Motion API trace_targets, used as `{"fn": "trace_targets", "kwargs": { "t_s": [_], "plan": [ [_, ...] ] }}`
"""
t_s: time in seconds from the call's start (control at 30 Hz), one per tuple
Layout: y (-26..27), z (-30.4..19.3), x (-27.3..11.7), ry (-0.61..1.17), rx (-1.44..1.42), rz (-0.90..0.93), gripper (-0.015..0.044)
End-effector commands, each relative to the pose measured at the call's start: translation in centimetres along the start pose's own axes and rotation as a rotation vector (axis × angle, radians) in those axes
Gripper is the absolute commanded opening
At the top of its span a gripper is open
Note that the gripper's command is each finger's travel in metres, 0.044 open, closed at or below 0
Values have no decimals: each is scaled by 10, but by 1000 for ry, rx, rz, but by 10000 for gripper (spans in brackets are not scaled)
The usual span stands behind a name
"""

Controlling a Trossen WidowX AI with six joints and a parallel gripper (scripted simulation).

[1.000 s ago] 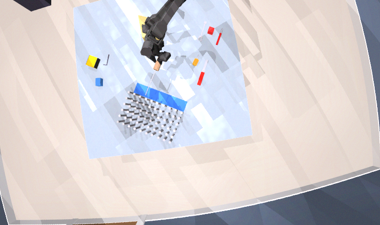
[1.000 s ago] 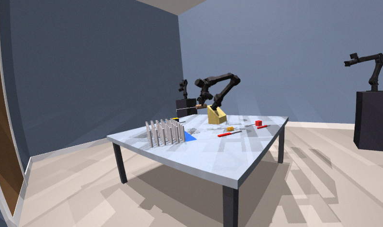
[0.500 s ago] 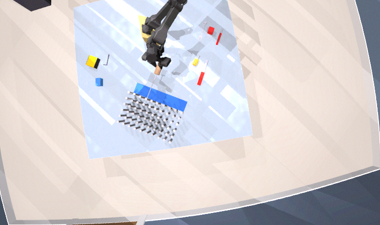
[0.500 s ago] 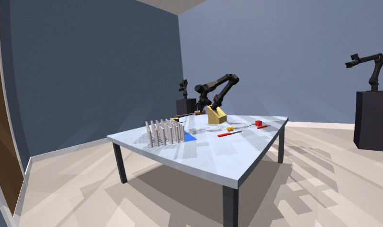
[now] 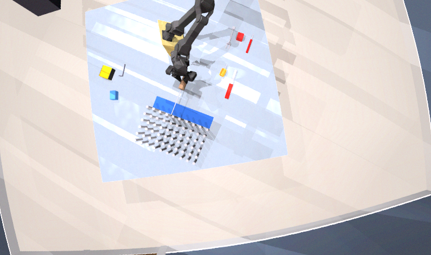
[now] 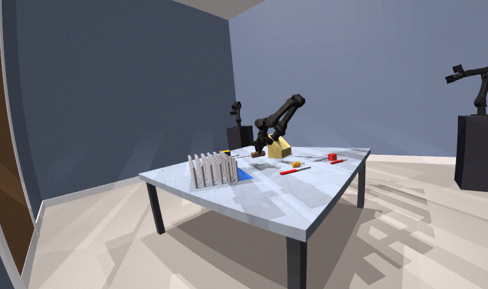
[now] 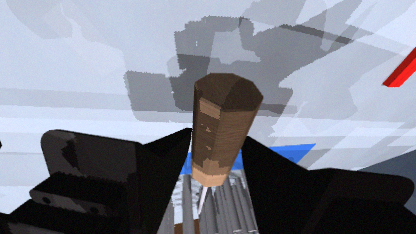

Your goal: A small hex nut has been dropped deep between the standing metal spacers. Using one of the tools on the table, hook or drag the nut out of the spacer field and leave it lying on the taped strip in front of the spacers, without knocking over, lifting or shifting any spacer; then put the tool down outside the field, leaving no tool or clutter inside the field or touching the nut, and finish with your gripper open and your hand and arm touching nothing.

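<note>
My gripper (image 5: 183,80) (image 6: 259,151) (image 7: 216,137) is shut on the wooden handle (image 5: 181,85) (image 6: 257,155) (image 7: 226,117) of a long thin tool, held above the table. Its pale shaft (image 5: 176,102) passes over the blue taped strip (image 5: 198,118) (image 6: 244,174) (image 7: 296,153). In the top view its far end appears at the front row of the spacers (image 5: 194,163) (image 6: 211,174) (image 7: 235,206); its height and any contact there cannot be told. The spacers stand upright in rows. The hex nut cannot be made out among them.
A yellow wedge block (image 5: 163,29) (image 6: 278,150) stands by the arm's base. On one side are a yellow-black block (image 5: 106,72), a hex key (image 5: 124,70) and a light-blue block (image 5: 113,95). Opposite lie a red-handled tool (image 5: 228,91) (image 6: 288,172), an orange piece (image 5: 222,72), a wrench (image 5: 230,36) and a red cube (image 5: 240,36).
</note>
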State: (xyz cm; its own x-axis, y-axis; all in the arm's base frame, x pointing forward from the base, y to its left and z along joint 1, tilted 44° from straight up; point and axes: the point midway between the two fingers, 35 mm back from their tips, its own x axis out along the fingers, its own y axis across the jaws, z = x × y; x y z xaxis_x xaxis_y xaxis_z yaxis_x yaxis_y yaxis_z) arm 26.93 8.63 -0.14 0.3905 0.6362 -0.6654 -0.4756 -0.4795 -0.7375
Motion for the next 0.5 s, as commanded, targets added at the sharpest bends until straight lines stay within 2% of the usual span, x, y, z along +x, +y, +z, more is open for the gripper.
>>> {"fn": "trace_targets", "kwargs": {
  "t_s": [0.0, 0.23, 0.47],
  "plan": [
    [3, 11, 13, 10, 6, -10, 0],
    [9, 29, 27, 9, 15, -30, 0],
    [9, 28, 28, 9, 15, -31, 0]
  ]
}}
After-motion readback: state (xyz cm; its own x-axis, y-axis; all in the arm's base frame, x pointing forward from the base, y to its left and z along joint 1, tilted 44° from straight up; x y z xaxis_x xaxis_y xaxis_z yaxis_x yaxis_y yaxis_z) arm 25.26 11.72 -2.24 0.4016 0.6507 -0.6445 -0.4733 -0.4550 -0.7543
